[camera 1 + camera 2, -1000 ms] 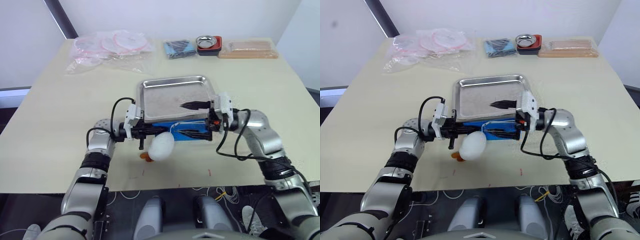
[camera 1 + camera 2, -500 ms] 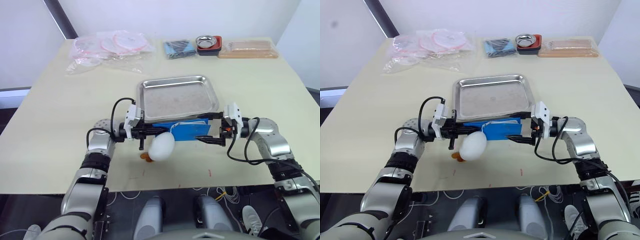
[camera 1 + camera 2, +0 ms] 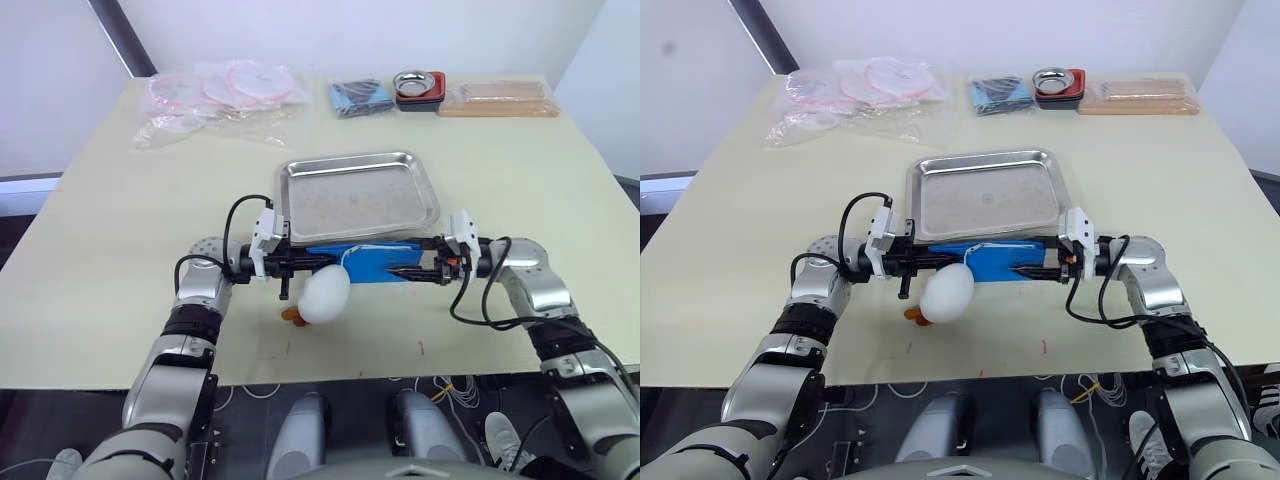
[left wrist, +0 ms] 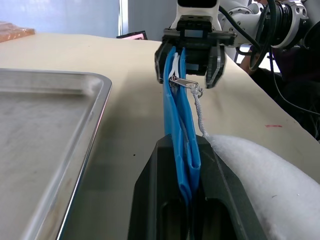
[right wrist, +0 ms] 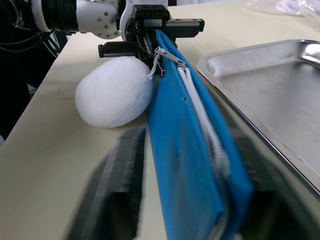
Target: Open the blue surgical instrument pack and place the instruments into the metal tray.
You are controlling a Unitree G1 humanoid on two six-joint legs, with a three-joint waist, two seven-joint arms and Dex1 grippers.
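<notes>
The blue surgical instrument pack (image 3: 365, 262) stands on edge just in front of the metal tray (image 3: 357, 192), zipped closed. The left gripper (image 3: 297, 262) pinches one end of it; the right gripper (image 3: 412, 268) is closing its fingers around the other end. A fluffy white pom-pom (image 3: 324, 294) hangs from the zipper pull, next to the left gripper on the side away from the tray.

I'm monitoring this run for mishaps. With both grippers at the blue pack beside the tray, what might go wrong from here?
The blue surgical instrument pack stands on edge, still zipped, between the left gripper and right gripper; it may slip or twist. The white pom-pom on the zipper cord may snag. The metal tray rim lies close and might get bumped.
</notes>
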